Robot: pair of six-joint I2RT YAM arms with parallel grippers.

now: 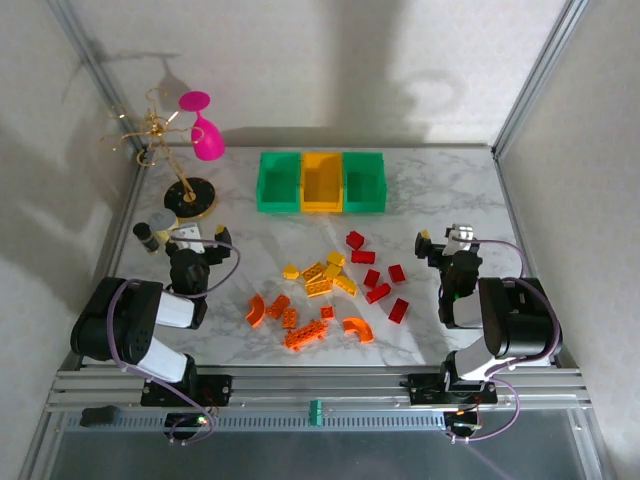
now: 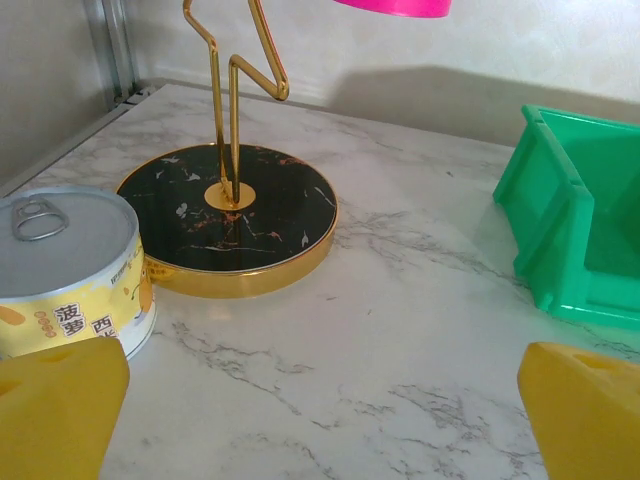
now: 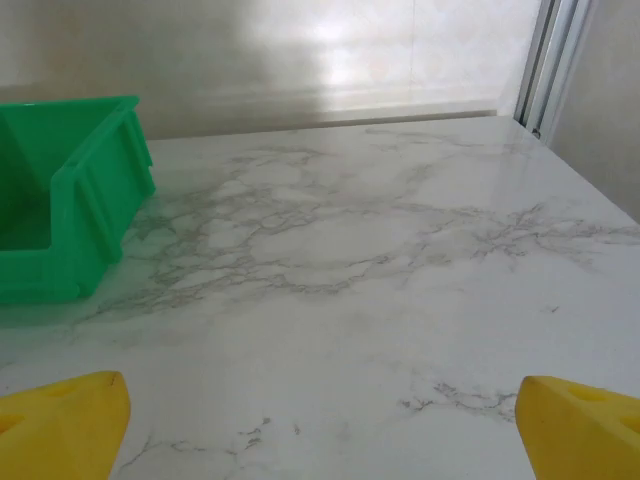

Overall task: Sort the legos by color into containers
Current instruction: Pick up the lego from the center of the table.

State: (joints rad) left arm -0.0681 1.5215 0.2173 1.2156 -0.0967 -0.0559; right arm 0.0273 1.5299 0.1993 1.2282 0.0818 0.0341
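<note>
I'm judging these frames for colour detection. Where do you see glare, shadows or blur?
Top external: sharp and evenly lit, though the pink glass casts shadow on the back wall. Left wrist: the yellow fingers look soft, the gold stand base glints. Right wrist: glare whitens the wall.

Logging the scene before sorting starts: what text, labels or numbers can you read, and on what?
"菠萝": on the yellow label of the short pull-tab tin can, left wrist view.
"西": same label, next column; the rest is out of sight.
Small yellow, orange and red plastic lego bricks, green and yellow-orange plastic bins: no readable marks.
</note>
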